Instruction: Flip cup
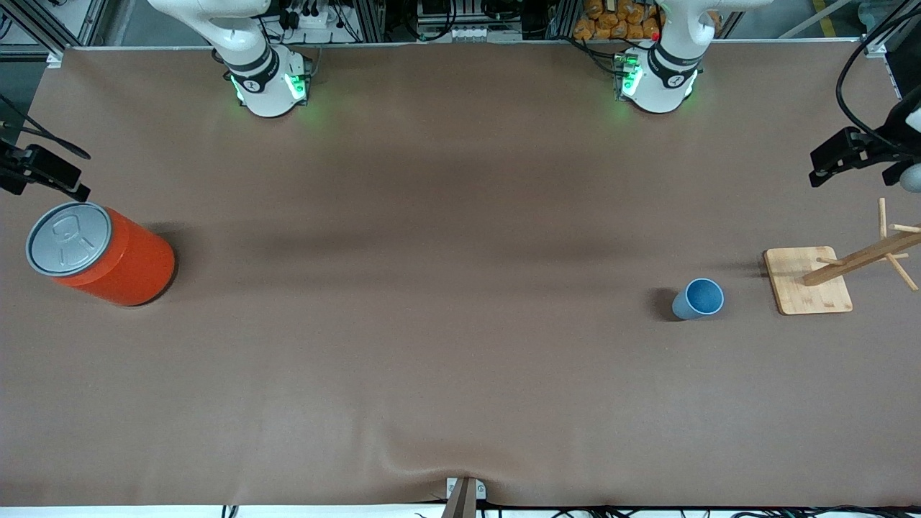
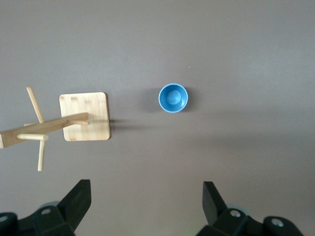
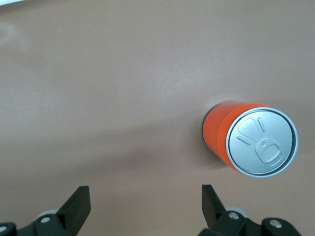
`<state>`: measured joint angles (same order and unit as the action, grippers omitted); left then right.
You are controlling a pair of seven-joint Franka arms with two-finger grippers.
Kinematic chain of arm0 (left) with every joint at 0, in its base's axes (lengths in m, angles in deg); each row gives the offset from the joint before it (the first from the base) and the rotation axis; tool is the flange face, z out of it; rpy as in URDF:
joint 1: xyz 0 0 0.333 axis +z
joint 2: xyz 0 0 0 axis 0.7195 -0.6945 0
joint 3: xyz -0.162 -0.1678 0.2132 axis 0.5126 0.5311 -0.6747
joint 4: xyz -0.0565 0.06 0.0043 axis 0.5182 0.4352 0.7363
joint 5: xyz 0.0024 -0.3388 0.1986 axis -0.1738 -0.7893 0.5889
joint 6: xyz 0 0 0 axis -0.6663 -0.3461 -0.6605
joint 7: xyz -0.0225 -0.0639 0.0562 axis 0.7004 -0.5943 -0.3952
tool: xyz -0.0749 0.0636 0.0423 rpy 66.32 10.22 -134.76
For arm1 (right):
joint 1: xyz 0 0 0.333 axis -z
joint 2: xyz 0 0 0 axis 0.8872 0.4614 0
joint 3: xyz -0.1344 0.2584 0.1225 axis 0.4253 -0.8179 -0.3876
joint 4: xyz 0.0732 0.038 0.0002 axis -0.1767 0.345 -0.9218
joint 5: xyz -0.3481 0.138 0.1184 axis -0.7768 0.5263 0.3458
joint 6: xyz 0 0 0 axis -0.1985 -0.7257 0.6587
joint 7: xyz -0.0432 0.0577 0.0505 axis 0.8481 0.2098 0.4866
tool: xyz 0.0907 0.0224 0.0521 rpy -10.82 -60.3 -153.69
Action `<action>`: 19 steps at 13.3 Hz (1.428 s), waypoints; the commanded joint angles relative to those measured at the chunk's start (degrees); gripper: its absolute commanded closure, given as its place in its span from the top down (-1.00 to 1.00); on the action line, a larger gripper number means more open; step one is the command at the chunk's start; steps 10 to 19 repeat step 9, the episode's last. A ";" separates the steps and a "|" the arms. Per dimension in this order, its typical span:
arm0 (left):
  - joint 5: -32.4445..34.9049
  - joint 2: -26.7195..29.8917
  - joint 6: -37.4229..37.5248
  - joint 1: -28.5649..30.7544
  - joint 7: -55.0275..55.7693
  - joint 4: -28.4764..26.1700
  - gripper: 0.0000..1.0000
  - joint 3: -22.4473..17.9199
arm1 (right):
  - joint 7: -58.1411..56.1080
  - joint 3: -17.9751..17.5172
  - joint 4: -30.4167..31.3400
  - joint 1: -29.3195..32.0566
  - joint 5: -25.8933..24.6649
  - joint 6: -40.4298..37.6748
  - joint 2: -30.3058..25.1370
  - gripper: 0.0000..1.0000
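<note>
The cup (image 2: 173, 98) stands upright, mouth up, under the left claw (image 2: 146, 206) (wide open, empty); the right claw (image 3: 145, 209), equally open, waits above the orange can (image 3: 251, 140).

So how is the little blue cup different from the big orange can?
The cup is small and light blue; the orange can is much bigger. The cup's top is open, showing its darker inside; the can's is closed by a grey pull-tab lid. The cup tapers; the can is straight-sided. Both stand upright on the table.

no readable text, labels or numbers
</note>
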<state>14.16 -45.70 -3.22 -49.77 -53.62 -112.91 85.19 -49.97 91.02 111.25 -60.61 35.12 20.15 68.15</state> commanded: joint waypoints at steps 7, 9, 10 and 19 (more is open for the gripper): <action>-1.74 4.28 -0.02 0.07 0.39 -4.56 1.00 0.67 | 1.33 -0.55 -0.45 0.81 0.24 0.08 0.46 1.00; -1.74 4.37 0.24 0.07 0.48 -4.56 1.00 0.84 | 1.33 -0.55 -0.45 0.72 0.24 -0.01 0.46 1.00; -1.74 4.37 0.24 0.07 0.48 -4.56 1.00 0.84 | 1.33 -0.55 -0.45 0.72 0.24 -0.01 0.46 1.00; -1.74 4.37 0.24 0.07 0.48 -4.56 1.00 0.84 | 1.33 -0.55 -0.45 0.72 0.24 -0.01 0.46 1.00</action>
